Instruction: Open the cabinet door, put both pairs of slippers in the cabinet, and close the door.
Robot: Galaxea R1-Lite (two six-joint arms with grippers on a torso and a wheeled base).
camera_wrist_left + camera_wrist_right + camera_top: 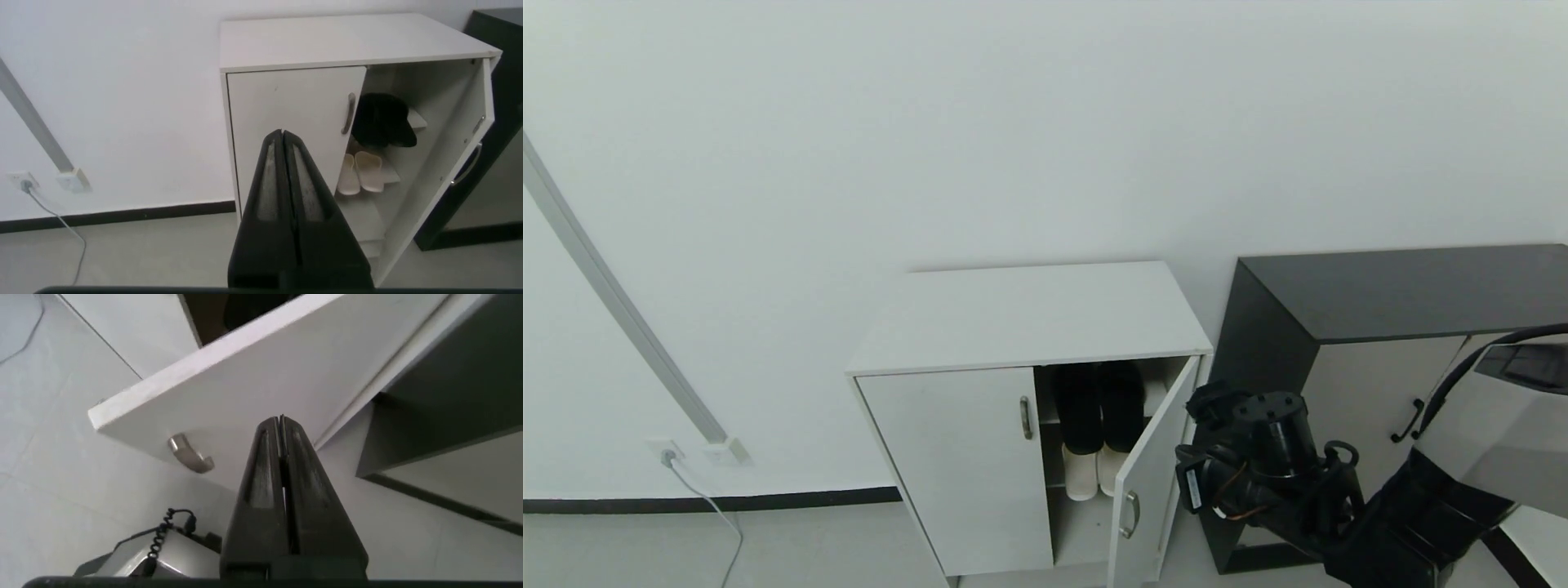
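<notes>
A white cabinet stands against the wall with its left door closed and its right door swung partly open. Inside, a black pair of slippers rests on the upper shelf and a white pair of slippers on the shelf below. My right gripper is shut and empty, its tips close to the open door's outer face, near the metal handle. My left gripper is shut and empty, held back in front of the closed left door; both pairs show past it.
A dark cabinet stands directly right of the white one, just behind the open door. On the wall at left are a slanted conduit and a socket with a cable. Bare floor lies before the cabinet.
</notes>
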